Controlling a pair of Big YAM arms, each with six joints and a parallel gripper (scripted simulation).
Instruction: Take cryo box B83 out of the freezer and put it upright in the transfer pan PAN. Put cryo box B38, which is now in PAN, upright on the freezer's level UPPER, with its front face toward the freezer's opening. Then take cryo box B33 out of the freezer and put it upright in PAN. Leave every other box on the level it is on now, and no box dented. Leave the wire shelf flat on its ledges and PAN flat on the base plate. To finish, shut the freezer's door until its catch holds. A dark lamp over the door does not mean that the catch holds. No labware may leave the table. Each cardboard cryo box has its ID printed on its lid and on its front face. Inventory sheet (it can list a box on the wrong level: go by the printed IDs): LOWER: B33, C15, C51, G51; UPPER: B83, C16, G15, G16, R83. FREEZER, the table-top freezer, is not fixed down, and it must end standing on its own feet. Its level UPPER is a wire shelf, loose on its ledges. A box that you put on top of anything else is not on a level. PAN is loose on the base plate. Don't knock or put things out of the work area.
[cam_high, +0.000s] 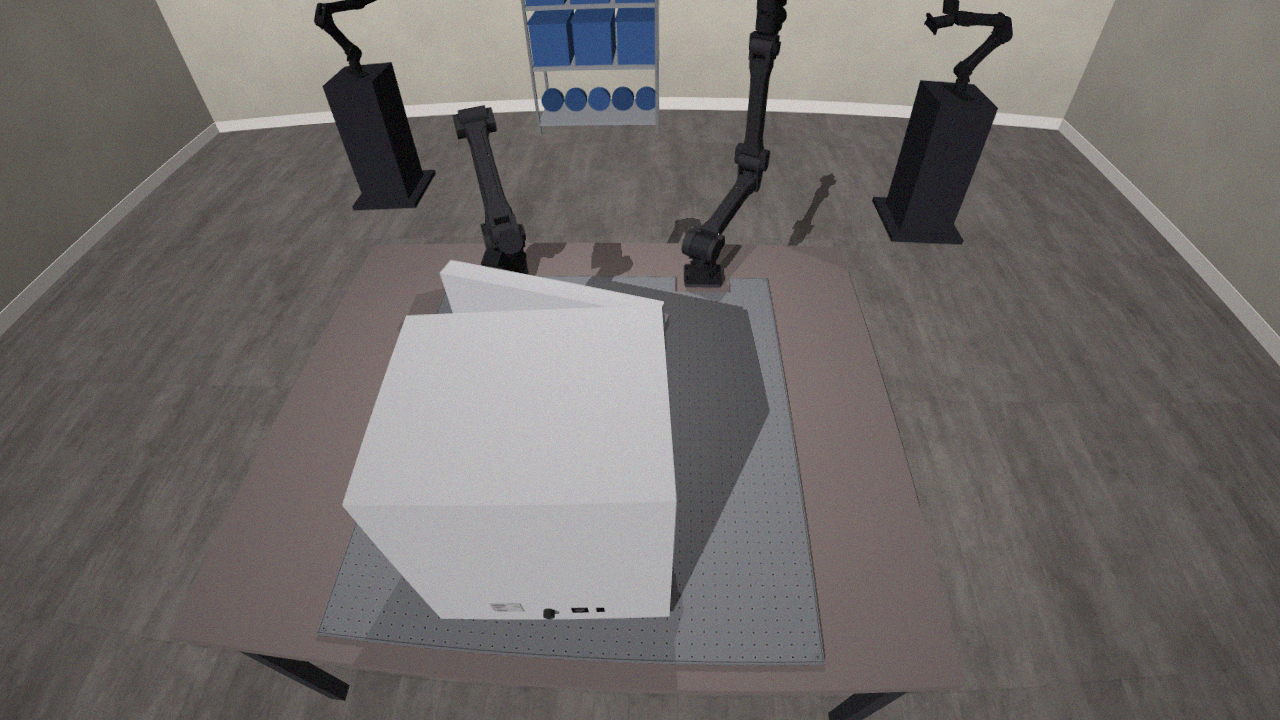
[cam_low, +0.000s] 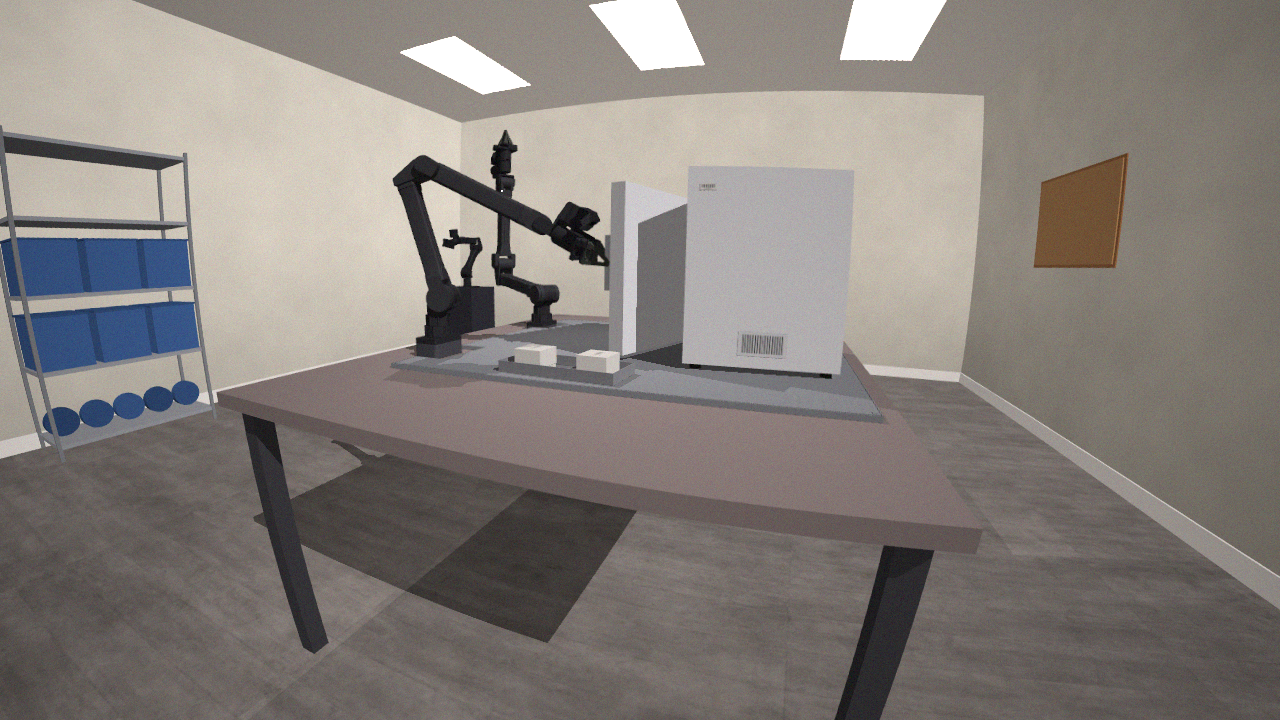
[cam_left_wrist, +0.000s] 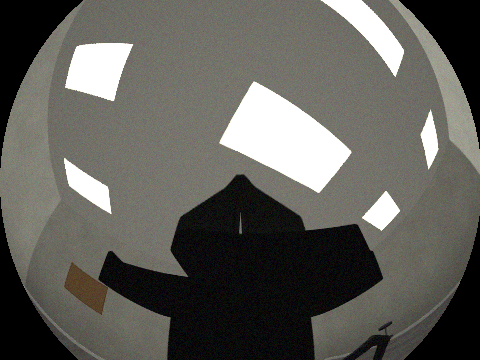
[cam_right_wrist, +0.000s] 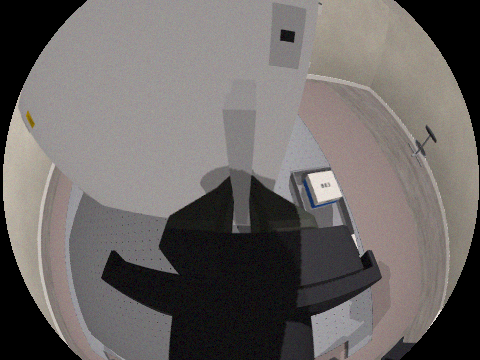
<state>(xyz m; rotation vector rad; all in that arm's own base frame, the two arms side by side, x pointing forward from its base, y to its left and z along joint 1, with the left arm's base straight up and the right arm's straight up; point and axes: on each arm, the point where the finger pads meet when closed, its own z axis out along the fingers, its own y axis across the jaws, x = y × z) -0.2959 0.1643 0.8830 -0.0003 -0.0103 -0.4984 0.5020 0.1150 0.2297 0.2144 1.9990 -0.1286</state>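
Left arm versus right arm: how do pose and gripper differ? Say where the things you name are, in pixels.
The left arm (cam_high: 758, 98) (cam_low: 503, 219) points up at the ceiling; the right arm (cam_high: 487, 174) (cam_low: 484, 200) bends over toward the door (cam_high: 546, 284) (cam_low: 617, 268) (cam_right_wrist: 150, 100).
The left gripper (cam_low: 505, 136) (cam_left_wrist: 240, 181) is shut, empty; the right gripper (cam_low: 605, 261) (cam_right_wrist: 241, 182) is shut on the door handle (cam_right_wrist: 239, 135).
Both are black.

- The walls (cam_high: 769, 80) (cam_low: 913, 223) are a light cream color.
- The floor (cam_high: 1056, 429) (cam_low: 161, 555) is gray, with streaks like wood.
- Bright flat lights (cam_low: 648, 34) (cam_left_wrist: 285, 137) shine from the gray ceiling (cam_low: 760, 53) (cam_left_wrist: 170, 125).
- A metal shelf (cam_high: 595, 118) (cam_low: 98, 223) has blue bins (cam_high: 593, 37) (cam_low: 109, 265) above round blue things (cam_high: 598, 98) (cam_low: 128, 405).
- A brown board (cam_low: 1080, 214) (cam_left_wrist: 86, 288) hangs on one wall.
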